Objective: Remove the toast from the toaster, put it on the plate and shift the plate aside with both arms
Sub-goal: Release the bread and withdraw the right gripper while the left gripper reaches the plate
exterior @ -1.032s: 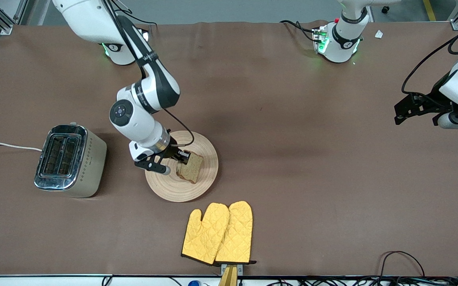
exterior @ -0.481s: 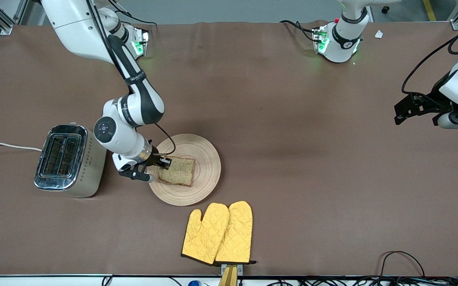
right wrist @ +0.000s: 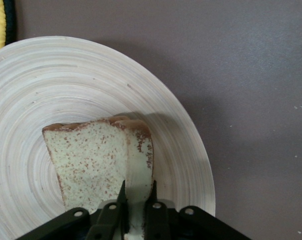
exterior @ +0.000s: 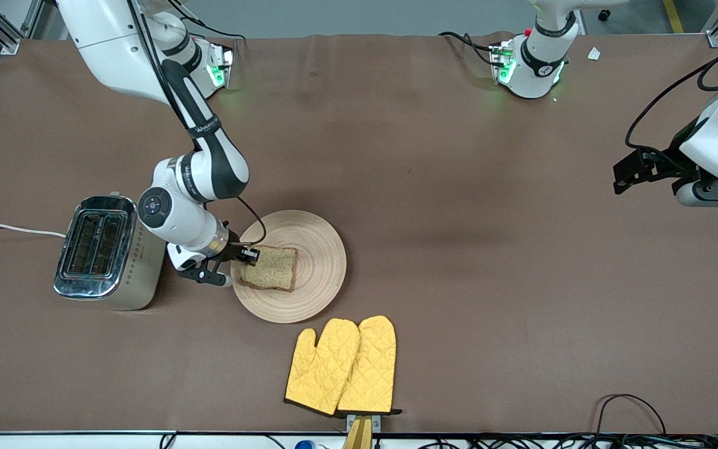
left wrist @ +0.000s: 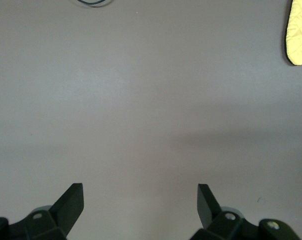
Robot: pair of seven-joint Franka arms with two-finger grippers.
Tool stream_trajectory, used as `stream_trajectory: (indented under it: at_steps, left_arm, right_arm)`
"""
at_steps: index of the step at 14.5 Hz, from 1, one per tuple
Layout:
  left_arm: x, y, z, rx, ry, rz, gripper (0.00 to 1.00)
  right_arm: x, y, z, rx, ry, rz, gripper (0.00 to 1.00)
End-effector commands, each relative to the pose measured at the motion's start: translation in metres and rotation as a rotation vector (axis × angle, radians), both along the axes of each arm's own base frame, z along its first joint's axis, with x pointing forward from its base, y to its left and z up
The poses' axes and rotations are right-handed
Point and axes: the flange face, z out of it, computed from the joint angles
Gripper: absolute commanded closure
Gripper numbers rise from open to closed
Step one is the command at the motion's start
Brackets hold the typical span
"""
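Observation:
The toast (exterior: 270, 268) lies nearly flat on the round light-wood plate (exterior: 321, 262), on the part of it toward the toaster. My right gripper (exterior: 248, 255) is shut on the toast's edge at the plate's rim. In the right wrist view the fingers (right wrist: 122, 195) pinch the crust side of the toast (right wrist: 91, 160) over the plate (right wrist: 41, 75). My left gripper (exterior: 622, 181) waits open and empty above bare table at the left arm's end. In the left wrist view it (left wrist: 139, 192) has only the brown table under it.
A steel toaster (exterior: 110, 249) with a white cord stands beside the plate, toward the right arm's end. A pair of yellow oven mitts (exterior: 343, 365) lies nearer the front camera than the plate. One mitt's edge shows in the left wrist view (left wrist: 300, 32).
My right gripper has moved toward the toaster and laid the toast down from tilted on edge to nearly flat on the plate. The left gripper has shifted slightly.

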Motion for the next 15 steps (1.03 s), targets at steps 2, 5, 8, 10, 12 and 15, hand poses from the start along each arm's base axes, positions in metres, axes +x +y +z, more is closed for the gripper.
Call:
stream_trajectory:
  at_steps: [2,5,8,10,12,15]
  left_arm:
    - [0.005,-0.020,-0.019,-0.103,0.067,-0.012,0.00]
    - [0.029,-0.039,-0.072,-0.255,0.160,0.009,0.00]
    - [0.056,-0.072,-0.136,-0.411,0.212,0.049,0.00]
    - [0.074,-0.102,-0.188,-0.523,0.240,0.116,0.00]
    - [0.084,-0.139,-0.235,-0.609,0.251,0.189,0.00]
    - [0.084,-0.194,-0.302,-0.662,0.235,0.237,0.00]
  right_arm:
    - [-0.005,-0.015,0.002,0.006,0.037,-0.018,0.00]
    - [-0.001,-0.034,0.031,0.019,0.058,-0.030,0.00]
    - [0.002,-0.049,0.053,-0.009,0.033,-0.004,0.00]
    - [0.003,-0.066,0.083,-0.069,0.013,0.034,0.00]
    - [0.000,-0.088,0.124,-0.124,0.012,0.050,0.00]
    - [-0.006,-0.118,0.191,-0.173,-0.003,0.057,0.00]
